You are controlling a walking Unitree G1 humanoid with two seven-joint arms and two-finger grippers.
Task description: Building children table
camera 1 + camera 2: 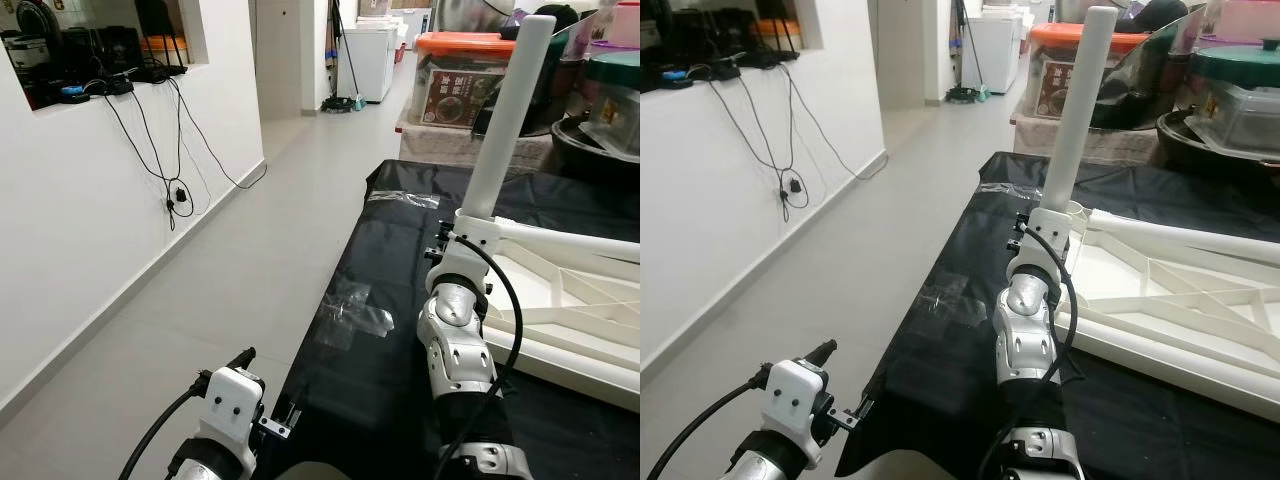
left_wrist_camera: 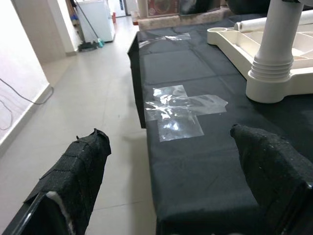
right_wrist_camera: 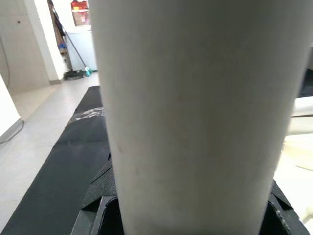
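- On the black mat point(image 1: 400, 300) in front of us lies the white table top point(image 1: 570, 300), turned upside down so we see its ribs.
- We see one white table leg point(image 1: 508, 120) standing up at the near corner of the table top, a bit tilted, with its lower end at the corner socket point(image 2: 274, 78).
- Our right gripper point(image 3: 186, 205) is pinched around that leg near its bottom; in the right wrist view the leg sits right between the black fingers point(image 3: 98, 196).
- Our right arm point(image 1: 455, 340) reaches up over the mat to the leg.
- Our left gripper point(image 2: 176, 176) is down low at the near edge of the mat, with its two black fingers point(image 2: 73, 171) spread wide and nothing between them.
- One left finger is over the gray floor point(image 1: 200, 300) and the other is over the mat.
- We see shiny clear tape point(image 2: 181, 110) stuck on the mat near its edge, between our left gripper and the table top.
- Past the mat we see a box with an orange lid point(image 1: 462, 75) and some pots and tubs.
- Along the white wall point(image 1: 90, 200) on our left, black cables point(image 1: 175, 170) hang down from a shelf.
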